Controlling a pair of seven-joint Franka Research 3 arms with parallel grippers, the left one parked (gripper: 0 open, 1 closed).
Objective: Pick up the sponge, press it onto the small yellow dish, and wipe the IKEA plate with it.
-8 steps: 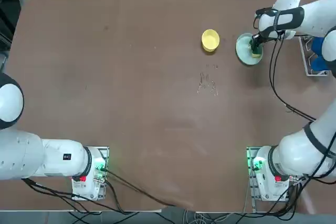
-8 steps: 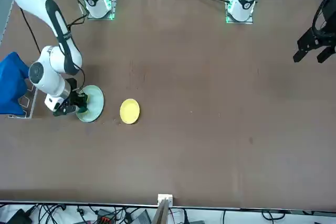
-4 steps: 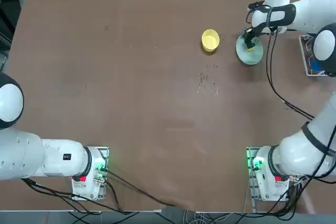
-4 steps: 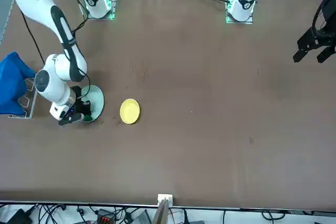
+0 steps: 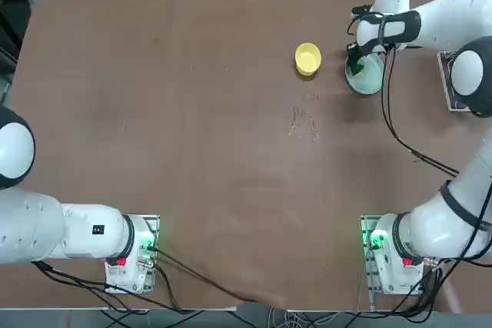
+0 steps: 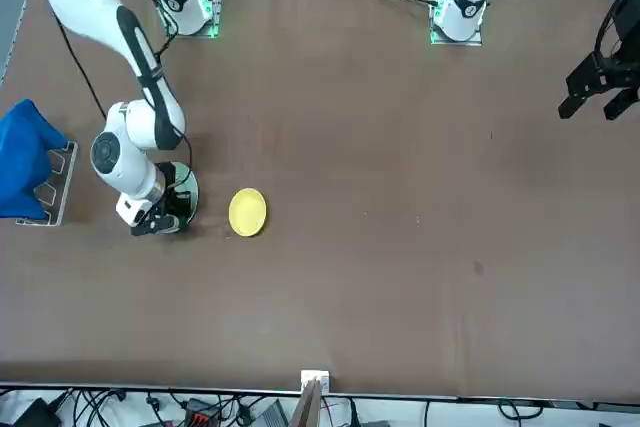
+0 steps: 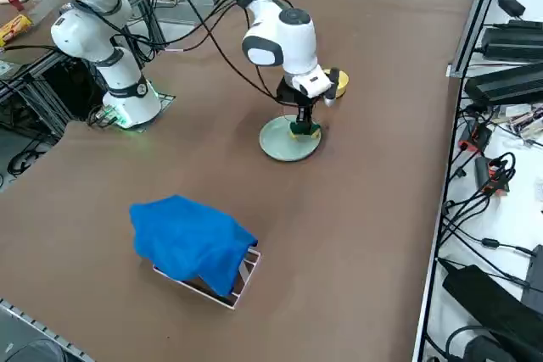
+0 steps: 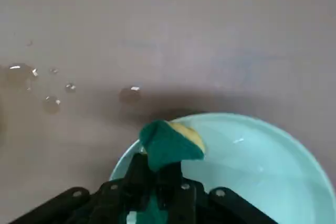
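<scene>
My right gripper (image 8: 157, 176) is shut on the sponge (image 8: 171, 140), whose dark green top and yellow foam stick out beyond the fingers. The sponge (image 7: 302, 130) presses down on the pale mint IKEA plate (image 8: 257, 166), at the rim nearest the small yellow dish. From overhead the gripper (image 5: 354, 64) stands over the left part of the plate (image 5: 371, 79), and the small yellow dish (image 5: 308, 58) sits a short way to its left, apart from it. The gripper (image 6: 160, 221) covers most of the plate (image 6: 187, 187) in the front view; the dish (image 6: 247, 212) lies beside it.
Several water droplets (image 8: 31, 85) lie on the brown table just beyond the plate's rim. A blue cloth (image 7: 191, 239) is draped over a small wire rack (image 6: 50, 197) near the table's right edge. Cables and equipment line the far edge.
The gripper has slid the sponge across the plate, from its right side to the rim nearest the yellow dish. Plate and dish have stayed in place.
</scene>
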